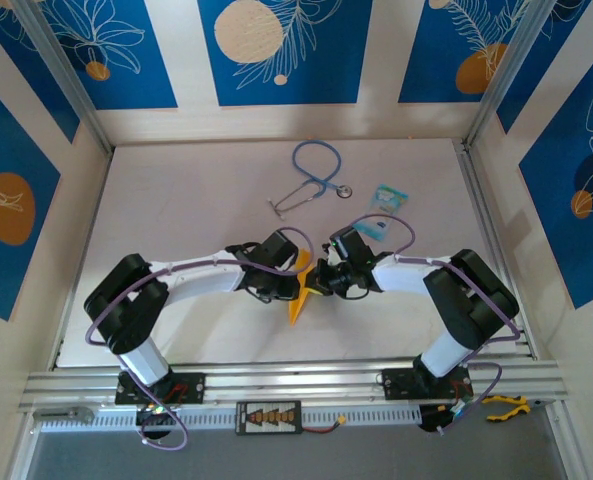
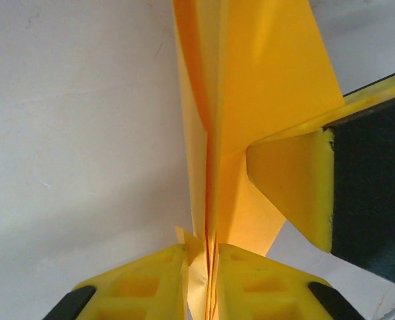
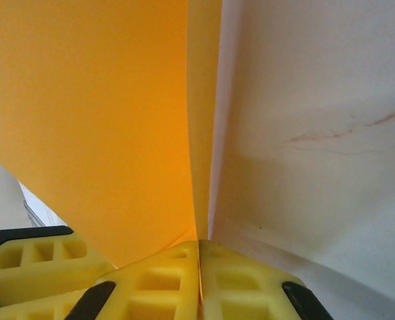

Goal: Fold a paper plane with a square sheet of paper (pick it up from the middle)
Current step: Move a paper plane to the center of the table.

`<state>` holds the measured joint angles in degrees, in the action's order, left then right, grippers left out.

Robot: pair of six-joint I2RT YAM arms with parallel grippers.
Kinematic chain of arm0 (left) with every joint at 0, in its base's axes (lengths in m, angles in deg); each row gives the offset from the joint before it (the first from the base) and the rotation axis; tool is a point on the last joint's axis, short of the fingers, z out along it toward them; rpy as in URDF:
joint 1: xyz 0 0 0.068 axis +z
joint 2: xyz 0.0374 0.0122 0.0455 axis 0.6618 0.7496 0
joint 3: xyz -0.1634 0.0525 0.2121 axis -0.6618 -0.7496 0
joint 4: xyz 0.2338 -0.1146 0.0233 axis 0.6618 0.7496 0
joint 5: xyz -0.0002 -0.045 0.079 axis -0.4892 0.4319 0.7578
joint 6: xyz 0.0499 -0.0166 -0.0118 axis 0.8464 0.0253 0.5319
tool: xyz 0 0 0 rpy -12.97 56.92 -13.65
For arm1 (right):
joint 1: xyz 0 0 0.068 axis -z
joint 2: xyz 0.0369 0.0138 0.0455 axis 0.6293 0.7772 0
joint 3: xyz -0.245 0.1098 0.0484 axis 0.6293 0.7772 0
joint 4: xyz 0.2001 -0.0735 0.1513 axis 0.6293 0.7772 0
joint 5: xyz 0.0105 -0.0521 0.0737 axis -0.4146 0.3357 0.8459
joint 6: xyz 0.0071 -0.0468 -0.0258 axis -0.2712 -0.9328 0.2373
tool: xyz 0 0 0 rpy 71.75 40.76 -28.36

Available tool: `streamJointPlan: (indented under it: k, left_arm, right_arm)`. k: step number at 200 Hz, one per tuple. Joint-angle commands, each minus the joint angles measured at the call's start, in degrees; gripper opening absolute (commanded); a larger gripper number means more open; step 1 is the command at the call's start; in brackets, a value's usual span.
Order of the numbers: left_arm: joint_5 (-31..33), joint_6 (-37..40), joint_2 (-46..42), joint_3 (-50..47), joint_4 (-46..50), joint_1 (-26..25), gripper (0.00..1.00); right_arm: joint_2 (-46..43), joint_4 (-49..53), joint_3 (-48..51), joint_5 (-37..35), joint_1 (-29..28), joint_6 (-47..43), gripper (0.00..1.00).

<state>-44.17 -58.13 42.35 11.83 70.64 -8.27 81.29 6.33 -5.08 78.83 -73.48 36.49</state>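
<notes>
Paper plane point(image 1: 297, 302): orange-yellow, held between both grippers at mid-front of table point(image 1: 176, 220), tip toward near edge.
Left gripper point(image 2: 210, 273): pads clamped on its layered crease edge.
Right gripper point(image 3: 198, 267): pinched closed on a folded edge.
Room: bare tabletop either side; stethoscope point(image 1: 314, 175) and packet point(image 1: 388, 197) well behind.
</notes>
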Motion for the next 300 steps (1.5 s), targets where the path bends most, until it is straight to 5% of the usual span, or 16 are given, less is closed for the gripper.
streamJointPlan:
  k: [1, 156, 214, 300]
  left_arm:
    - [3.22, 0.40, -0.14, 2.12, 3.45, -1.06, 0.20]
    - [3.12, -0.94, -3.35, -0.51, -0.49, -2.05, 0.22]
    - [8.70, -3.18, -8.42, -4.66, -1.68, -1.86, 0.50]
    - [-4.06, -6.18, -5.32, -9.92, -15.27, 0.05, 0.49]
  right_arm:
    - [0.52, -0.27, 0.86, 1.10, 0.29, 1.17, 0.08]
    - [1.74, -2.06, 1.77, 1.45, 0.95, 2.75, 0.07]
    - [2.35, -2.33, 1.90, 1.54, 1.02, 2.86, 0.06]
    - [2.02, -2.30, 1.75, 1.76, 1.03, 2.95, 0.06]
